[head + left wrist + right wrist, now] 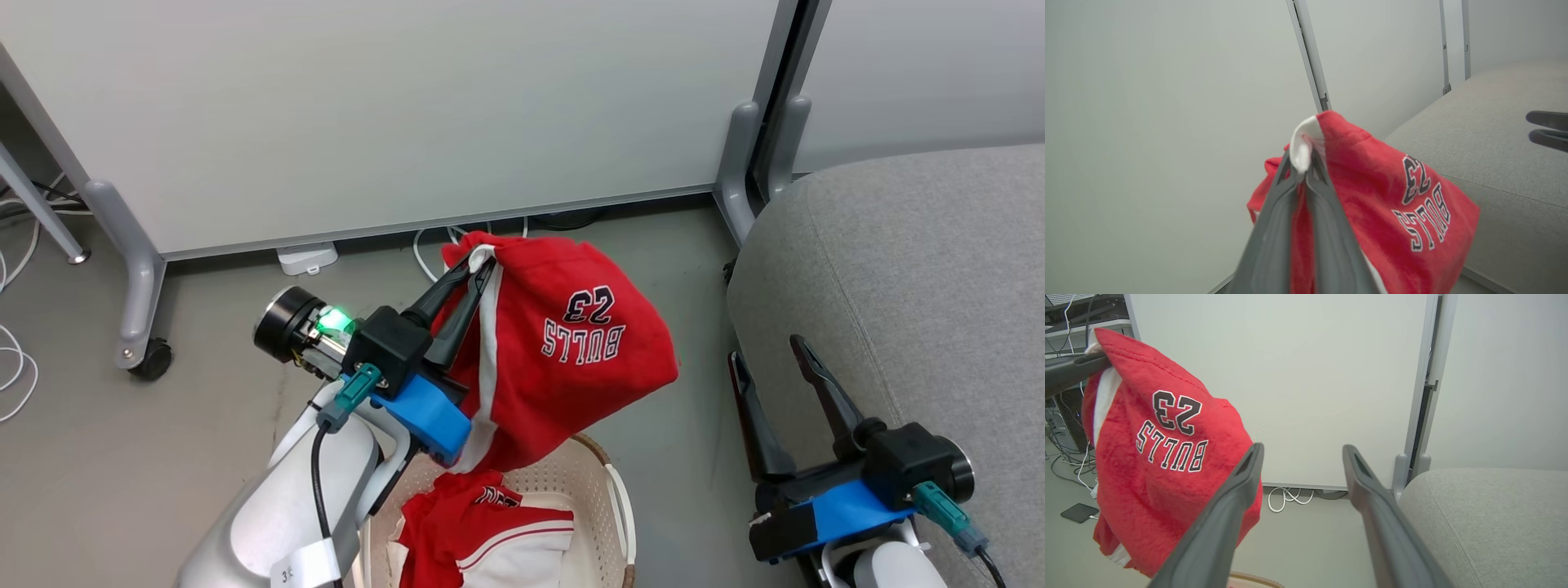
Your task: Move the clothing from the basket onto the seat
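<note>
From the head camera I saw the left fingers [447, 287] pinched tight on the white trim of a soft red sports garment [571, 359]. Its white "BULLS 23" print was upside down to me. The garment hung in the air above the far end of the basket [571, 478], an oval cream-white perforated plastic laundry tub. More red-and-white clothing [482, 531] lay bunched inside the basket. To the right stood the seat [922, 269], a large grey fabric-upholstered sofa cushion, with a strip of grey floor [204, 408] between it and the hanging garment. The right fingers [824, 392] were spread wide with nothing between them, at the seat's edge nearest the basket. Behind everything ran a white partition panel [408, 106] on a grey wheeled frame, with loose white cables [12, 359] at the far left.

On the left wrist camera the two dark fingers met at their tips on a fold of the white trim. The red cloth draped down past them on both sides. The seat lay beyond to the right, not touching the garment, and the tips of the other arm's fingers showed at the right edge.

On the right wrist camera the fingers rose well apart and held nothing. The garment hung to their left, gripped at its top corner. The seat filled the lower right, and a thin piece of the basket's brown rim showed at the bottom edge. A flat dark device [1079, 512] on a cable lay on the floor at the left.
</note>
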You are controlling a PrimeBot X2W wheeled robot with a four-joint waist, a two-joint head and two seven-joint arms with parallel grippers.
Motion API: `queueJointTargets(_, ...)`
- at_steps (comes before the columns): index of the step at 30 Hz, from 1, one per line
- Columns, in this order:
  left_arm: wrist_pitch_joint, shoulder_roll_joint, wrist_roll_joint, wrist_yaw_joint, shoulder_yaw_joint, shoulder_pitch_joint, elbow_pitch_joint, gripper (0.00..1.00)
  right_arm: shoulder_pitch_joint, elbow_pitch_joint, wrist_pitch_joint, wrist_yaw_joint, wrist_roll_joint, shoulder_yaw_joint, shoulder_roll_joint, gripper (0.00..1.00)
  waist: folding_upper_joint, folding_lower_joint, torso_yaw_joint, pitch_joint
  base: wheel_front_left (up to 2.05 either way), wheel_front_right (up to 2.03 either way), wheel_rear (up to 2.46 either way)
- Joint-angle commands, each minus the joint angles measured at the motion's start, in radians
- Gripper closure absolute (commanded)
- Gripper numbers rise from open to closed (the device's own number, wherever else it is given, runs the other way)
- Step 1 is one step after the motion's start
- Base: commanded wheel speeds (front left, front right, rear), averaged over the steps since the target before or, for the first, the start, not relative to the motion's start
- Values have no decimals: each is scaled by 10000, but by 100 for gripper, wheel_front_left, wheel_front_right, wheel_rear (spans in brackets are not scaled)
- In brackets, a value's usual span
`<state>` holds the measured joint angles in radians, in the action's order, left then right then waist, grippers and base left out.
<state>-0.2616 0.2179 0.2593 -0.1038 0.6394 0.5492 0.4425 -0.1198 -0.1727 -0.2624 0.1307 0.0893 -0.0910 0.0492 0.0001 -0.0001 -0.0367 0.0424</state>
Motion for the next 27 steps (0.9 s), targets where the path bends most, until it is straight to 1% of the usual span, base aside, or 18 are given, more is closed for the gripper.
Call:
queueJointTargets(1,-51,-9,-67,-14,-67,-166,-45,100,84,40,-38,1,-26,-23,23,0,-1,1,9,-4,0,0,0)
queueJointTargets(7,-51,-56,-107,-24,-141,-158,-80,100,-284,133,-38,1,-195,-351,22,0,-1,1,70,101,0,0,0)
queueJointTargets(11,-51,-87,-156,-49,-166,-24,-96,100,-713,68,-38,1,-345,-757,58,0,-1,1,121,228,0,0,0)
queueJointTargets(14,-51,-147,-208,-74,-155,152,-132,100,-1319,-110,-38,1,-401,-1301,235,0,-1,1,192,402,0,0,0)
queueJointTargets(21,-51,-393,-320,-128,-9,400,-227,100,-3018,-1168,-37,1,-544,-2804,713,0,-1,1,390,750,0,0,0)
queueJointTargets(27,-51,-612,-435,-201,224,592,-338,100,-4160,-2213,-37,1,-749,-3618,937,0,-1,1,593,914,0,0,0)
